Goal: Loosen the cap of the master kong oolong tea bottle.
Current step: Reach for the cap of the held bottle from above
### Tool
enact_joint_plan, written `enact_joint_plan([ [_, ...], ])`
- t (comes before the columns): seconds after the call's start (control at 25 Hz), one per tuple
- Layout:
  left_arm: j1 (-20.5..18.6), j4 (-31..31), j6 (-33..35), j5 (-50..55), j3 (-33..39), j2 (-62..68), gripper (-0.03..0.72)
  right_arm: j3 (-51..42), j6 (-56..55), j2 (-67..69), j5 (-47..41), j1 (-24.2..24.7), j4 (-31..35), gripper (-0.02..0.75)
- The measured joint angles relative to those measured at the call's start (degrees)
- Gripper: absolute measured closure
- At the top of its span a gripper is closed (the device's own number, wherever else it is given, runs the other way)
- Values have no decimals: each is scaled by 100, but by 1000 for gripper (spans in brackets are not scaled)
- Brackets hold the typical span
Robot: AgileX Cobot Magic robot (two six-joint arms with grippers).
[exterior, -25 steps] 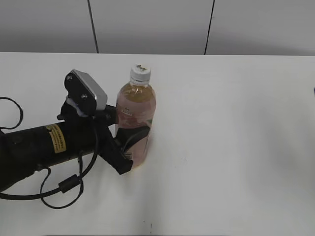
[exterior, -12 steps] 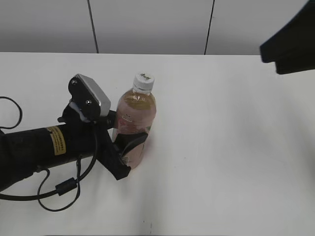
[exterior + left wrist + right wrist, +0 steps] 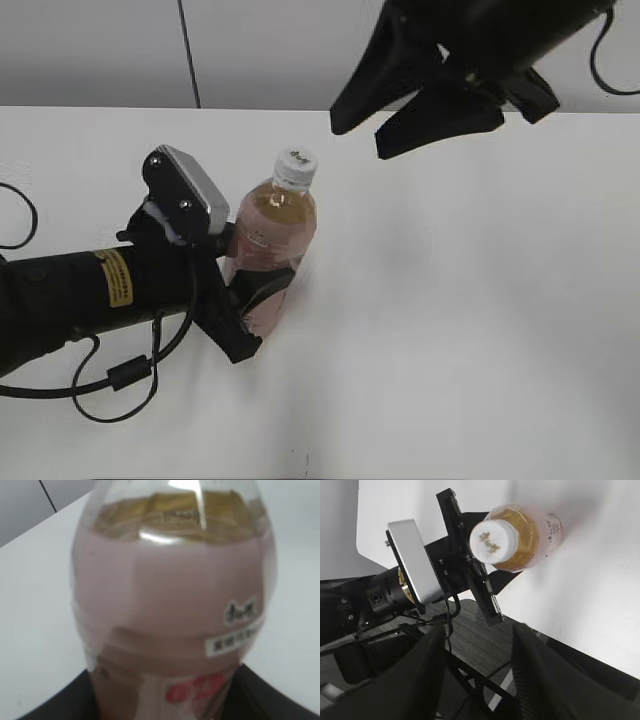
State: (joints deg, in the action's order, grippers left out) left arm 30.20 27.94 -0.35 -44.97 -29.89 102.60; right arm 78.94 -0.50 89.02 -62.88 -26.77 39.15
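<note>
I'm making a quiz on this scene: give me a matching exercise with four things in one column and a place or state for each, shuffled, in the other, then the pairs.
Things:
1. cap
2. master kong oolong tea bottle
3. left pincer
4. right pincer

Places or states:
A. open, up in the air, holding nothing
B. tilted, its lower body clamped
C. white, on the bottle's neck
D. shut around the bottle's body

Pairs: 1-C, 2-B, 3-D, 4-A
</note>
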Motion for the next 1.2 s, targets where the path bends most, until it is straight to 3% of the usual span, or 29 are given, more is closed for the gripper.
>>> enact_joint_plan([
  [0.16, 0, -6, 35, 432, -116, -118, 325, 418, -516, 430, -128, -29, 0, 373],
  [0.56, 0, -6, 82, 518, -147, -131, 325, 790, -1225, 1136, -250, -29, -10, 354],
  [0.8, 0, -6, 90, 520, -147, -131, 325, 836, -1319, 1353, -172, -39, 144, 283],
  [1.2, 0, -6, 105, 525, -151, -132, 325, 1267, -1614, 1660, -145, -98, 202, 276],
])
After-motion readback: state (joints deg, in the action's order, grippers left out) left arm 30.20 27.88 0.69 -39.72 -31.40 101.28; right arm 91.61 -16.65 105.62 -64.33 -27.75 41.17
